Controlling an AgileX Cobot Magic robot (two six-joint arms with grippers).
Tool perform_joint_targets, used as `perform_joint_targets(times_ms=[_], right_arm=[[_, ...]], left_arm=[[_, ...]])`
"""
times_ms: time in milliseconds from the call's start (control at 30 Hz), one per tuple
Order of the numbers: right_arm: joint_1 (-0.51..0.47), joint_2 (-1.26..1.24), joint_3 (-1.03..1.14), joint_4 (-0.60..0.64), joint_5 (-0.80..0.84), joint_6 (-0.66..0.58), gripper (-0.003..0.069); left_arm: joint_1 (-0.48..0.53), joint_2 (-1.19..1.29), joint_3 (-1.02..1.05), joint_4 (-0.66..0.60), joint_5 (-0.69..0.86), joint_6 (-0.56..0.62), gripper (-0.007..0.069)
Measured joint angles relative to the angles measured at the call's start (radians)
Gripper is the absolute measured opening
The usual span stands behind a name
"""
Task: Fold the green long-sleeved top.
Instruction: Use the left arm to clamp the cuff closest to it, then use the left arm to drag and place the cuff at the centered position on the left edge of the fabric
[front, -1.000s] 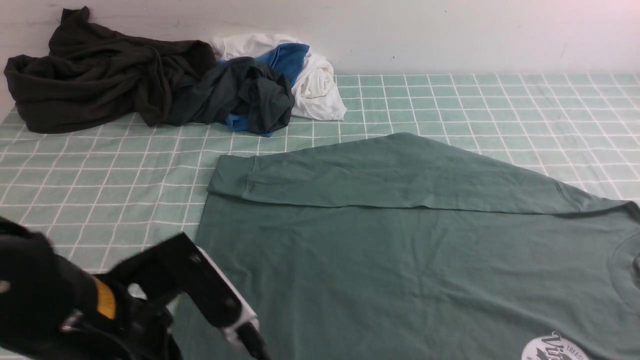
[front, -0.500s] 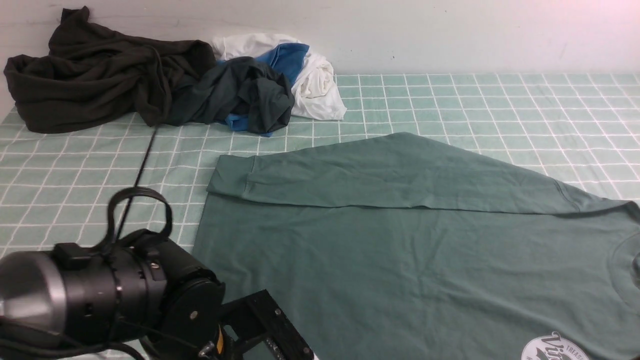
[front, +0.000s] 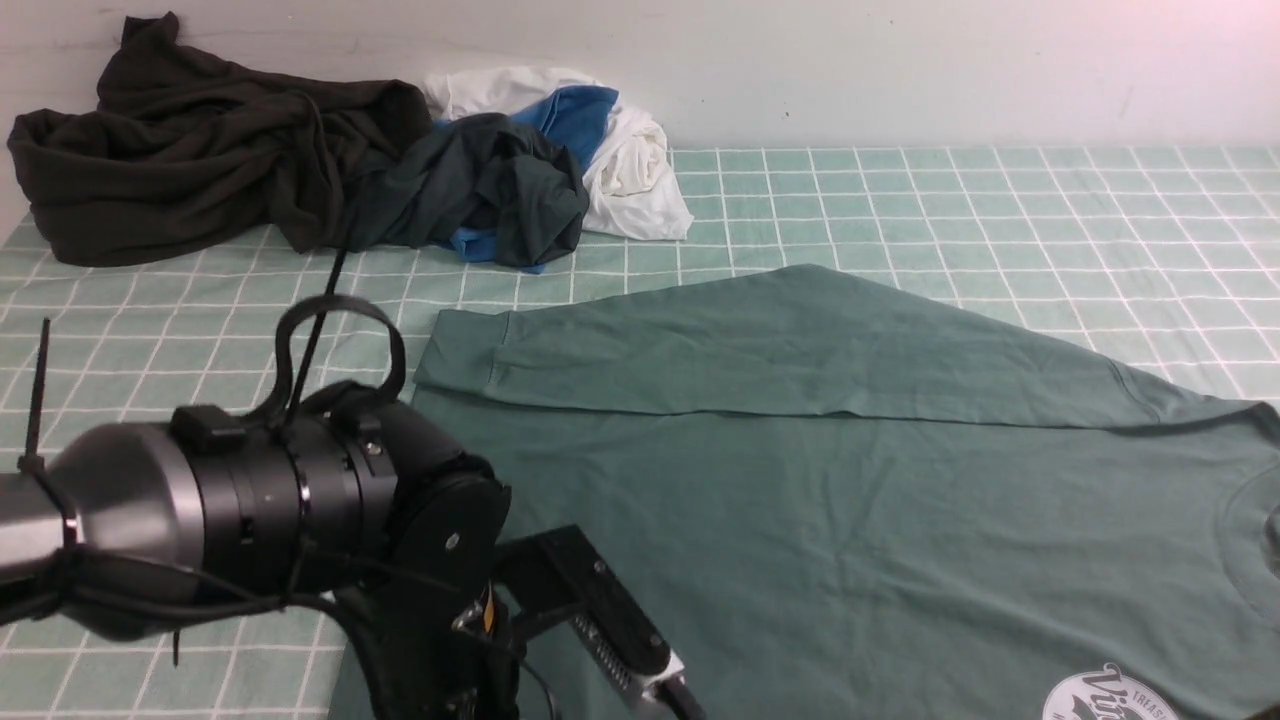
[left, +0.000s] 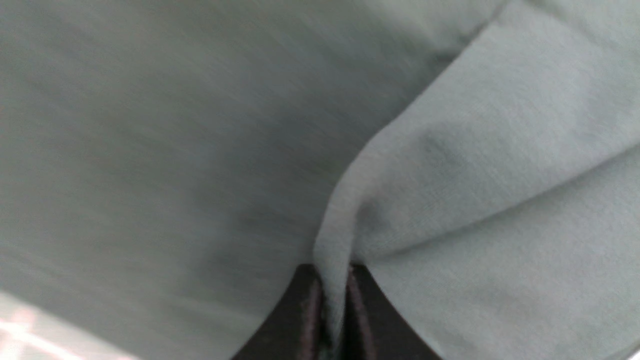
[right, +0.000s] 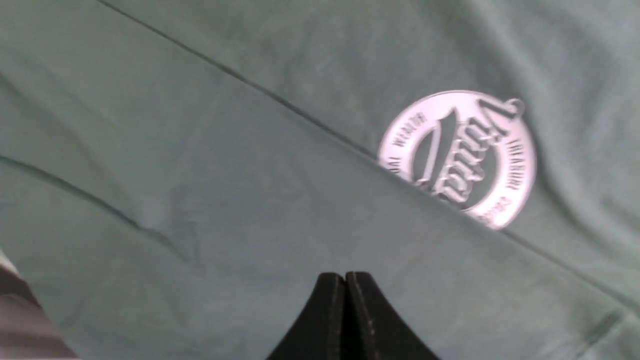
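The green long-sleeved top lies spread flat on the checked cloth. One sleeve is folded across its far edge, with the cuff at the left. The white round logo shows at the near right. My left arm reaches over the top's near left corner. In the left wrist view my left gripper is shut on a raised fold of the green fabric. My right gripper is shut and empty above the top, near the logo. It does not show in the front view.
A pile of clothes sits at the back left by the wall: a near-black olive garment, a dark teal-grey one and white and blue pieces. The green checked cloth lies bare at the back right.
My left arm has turned round and moved right and farther in over the top's near left corner. The top and the pile lie as before.
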Motion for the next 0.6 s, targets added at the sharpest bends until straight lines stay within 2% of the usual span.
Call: perform_joint_targets(times_ms=[133,367,600], right_arm=[[0.0,0.0,0.013,-0.061,-0.05,0.047,-0.0014],[0.0,0.0,0.136,-0.087,-0.176,0.157,-0.0014],[0.0,0.0,0.174,-0.137,-0.218,0.234,-0.0008]], left_arm=[[0.009,0.001,-0.126,0.061,0.068,0.0,0.0025],[0.103,0.079,-0.305,0.071,0.134,0.046,0.0027],[0.147,0.193,-0.413,0.072,0.15,0.07,0.0027]])
